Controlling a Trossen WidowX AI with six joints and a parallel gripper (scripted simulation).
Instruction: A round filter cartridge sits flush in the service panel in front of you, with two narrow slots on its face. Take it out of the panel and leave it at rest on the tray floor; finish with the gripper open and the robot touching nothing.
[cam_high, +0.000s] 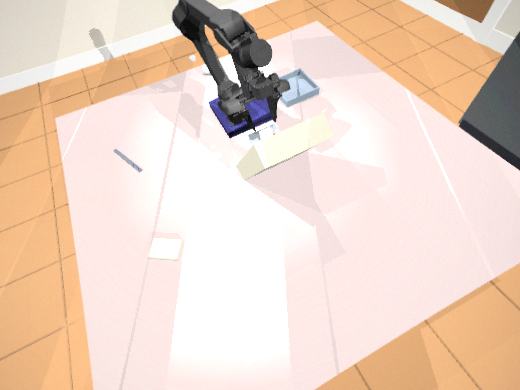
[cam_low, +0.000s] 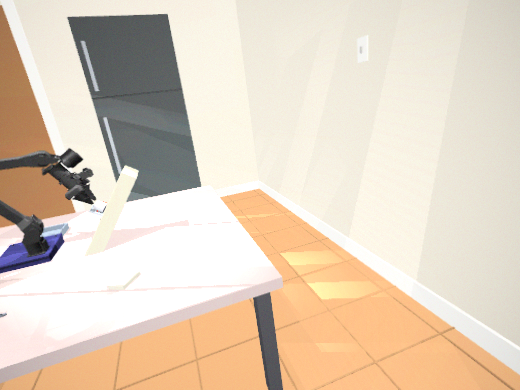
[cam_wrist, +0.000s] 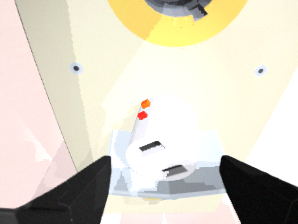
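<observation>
The white round cartridge (cam_wrist: 162, 135) (cam_high: 268, 132) with two dark slots and two red-orange marks sits at a pale blue bracket (cam_wrist: 119, 145) on the sloping cream panel (cam_wrist: 92, 40) (cam_high: 297, 142) (cam_low: 112, 215). My gripper (cam_wrist: 166, 163) (cam_high: 265, 125) is open, one finger to each side of the cartridge in the wrist view; contact cannot be told. Above the cartridge in that view, a yellow ring (cam_wrist: 175, 39) surrounds a dark round fitting (cam_wrist: 175, 6), cut off by the frame edge. The light blue tray (cam_high: 304, 97) stands behind the panel, beside the arm.
The dark blue base plate (cam_high: 221, 120) (cam_low: 55, 251) lies under the arm, close to the panel. A thin grey bar (cam_high: 127, 160) and a pale flat tile (cam_high: 166, 249) (cam_low: 124, 282) lie away from the panel. Two screws (cam_wrist: 76, 68) (cam_wrist: 260, 71) show on the panel.
</observation>
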